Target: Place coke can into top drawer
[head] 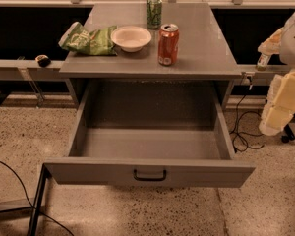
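The red-orange coke can [168, 44] stands upright on the counter [206, 43]. Below it the grey top drawer [88, 173] is pulled wide open. The gripper [274, 119] hangs off right, apart from both.

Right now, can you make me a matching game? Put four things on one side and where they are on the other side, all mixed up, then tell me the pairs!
Things
1. coke can
2. chip bag
3. top drawer
4. end effector

Places
A. pulled out, under the cabinet top
B. at the right edge of the view, off to the side of the cabinet
C. lying just left of the white bowl
D. standing upright just right of the white bowl

Pairs: 1-D, 2-C, 3-A, 4-B
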You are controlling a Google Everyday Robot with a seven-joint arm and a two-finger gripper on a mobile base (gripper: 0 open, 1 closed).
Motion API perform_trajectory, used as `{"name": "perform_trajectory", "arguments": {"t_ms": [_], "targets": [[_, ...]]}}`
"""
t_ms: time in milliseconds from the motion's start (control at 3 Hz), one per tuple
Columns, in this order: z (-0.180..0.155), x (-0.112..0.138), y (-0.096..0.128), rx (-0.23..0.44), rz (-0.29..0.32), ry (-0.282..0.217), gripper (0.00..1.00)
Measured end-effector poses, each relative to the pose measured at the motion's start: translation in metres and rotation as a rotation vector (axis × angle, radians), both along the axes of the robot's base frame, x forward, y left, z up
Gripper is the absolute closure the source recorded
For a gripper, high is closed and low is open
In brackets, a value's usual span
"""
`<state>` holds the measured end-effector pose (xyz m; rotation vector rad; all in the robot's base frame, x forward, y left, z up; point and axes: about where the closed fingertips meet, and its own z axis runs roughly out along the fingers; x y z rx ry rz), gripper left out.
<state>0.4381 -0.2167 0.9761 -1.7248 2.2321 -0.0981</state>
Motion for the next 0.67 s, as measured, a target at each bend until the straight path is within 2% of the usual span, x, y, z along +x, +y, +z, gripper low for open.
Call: {"name": "perform_trajectory", "arguments": {"t_ms": [333, 667], "targets": [[0.0, 0.0, 0.0, 0.0, 0.0, 0.0, 0.0], [0.002, 0.017, 0.012, 0.047, 0.003, -0.003, 0.0]]}}
